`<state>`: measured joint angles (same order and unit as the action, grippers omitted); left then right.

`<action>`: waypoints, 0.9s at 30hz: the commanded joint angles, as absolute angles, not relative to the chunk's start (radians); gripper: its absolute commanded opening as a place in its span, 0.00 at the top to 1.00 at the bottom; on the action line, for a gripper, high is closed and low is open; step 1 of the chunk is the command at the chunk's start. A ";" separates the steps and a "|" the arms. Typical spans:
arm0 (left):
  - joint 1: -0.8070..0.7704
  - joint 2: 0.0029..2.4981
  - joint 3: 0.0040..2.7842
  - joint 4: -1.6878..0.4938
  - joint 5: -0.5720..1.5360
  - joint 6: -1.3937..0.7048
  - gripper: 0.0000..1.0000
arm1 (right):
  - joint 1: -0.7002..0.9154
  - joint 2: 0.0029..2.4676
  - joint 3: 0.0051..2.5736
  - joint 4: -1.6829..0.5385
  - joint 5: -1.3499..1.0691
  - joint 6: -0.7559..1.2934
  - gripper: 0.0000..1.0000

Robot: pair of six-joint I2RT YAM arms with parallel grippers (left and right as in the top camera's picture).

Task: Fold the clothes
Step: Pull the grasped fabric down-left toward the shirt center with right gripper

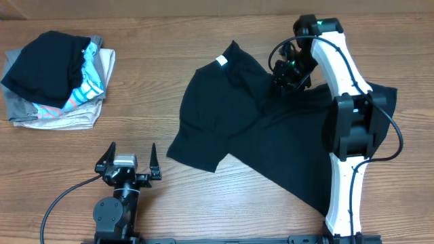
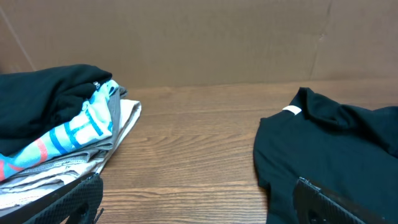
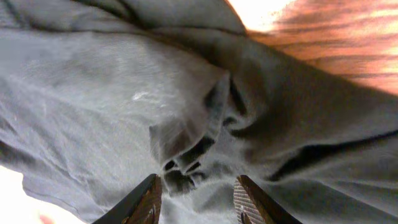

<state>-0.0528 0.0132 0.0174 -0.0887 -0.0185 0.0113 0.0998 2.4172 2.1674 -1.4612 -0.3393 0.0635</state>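
Black T-shirt (image 1: 244, 129): spread out and rumpled on the right half of the counter (image 1: 156, 41), from near the far edge down toward the near-right corner. Neck end toward the far edge, white label (image 1: 220, 61) showing at the collar. One sleeve out toward the counter's middle. Far portion wrinkled into folds. In the left wrist view, a dark sheet on the right with the label on its far corner.

Right gripper (image 1: 286, 71): just above the shirt's far portion, near the far edge, right of the label. In the right wrist view, fingers (image 3: 146, 199) partly apart, with a small pucker of shirt cloth between and just ahead of the tips. Cloth not pinched yet. White and black right arm (image 1: 349, 135) over the shirt's right side.

Left gripper (image 1: 131, 157): by the near edge, left of centre. Jaws wide apart, nothing between them, well apart from the shirt.

Pile of folded garments (image 1: 57, 81): far-left corner. Dark piece on top, turquoise-patterned and grey pieces underneath.
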 commanded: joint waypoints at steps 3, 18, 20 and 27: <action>-0.062 0.006 0.010 -0.085 -0.007 0.030 0.00 | 0.102 2.379 2.111 -1.407 -0.382 0.165 0.58; -0.062 0.006 0.010 -0.085 -0.007 0.030 0.00 | 0.105 2.379 2.082 -1.349 -0.444 0.215 0.57; -0.062 0.006 0.010 -0.085 -0.007 0.030 0.00 | 0.105 2.379 2.082 -1.357 -0.443 0.214 0.56; -0.062 0.006 0.010 -0.085 -0.007 0.030 0.00 | 0.104 2.379 2.082 -1.377 -0.451 0.214 0.47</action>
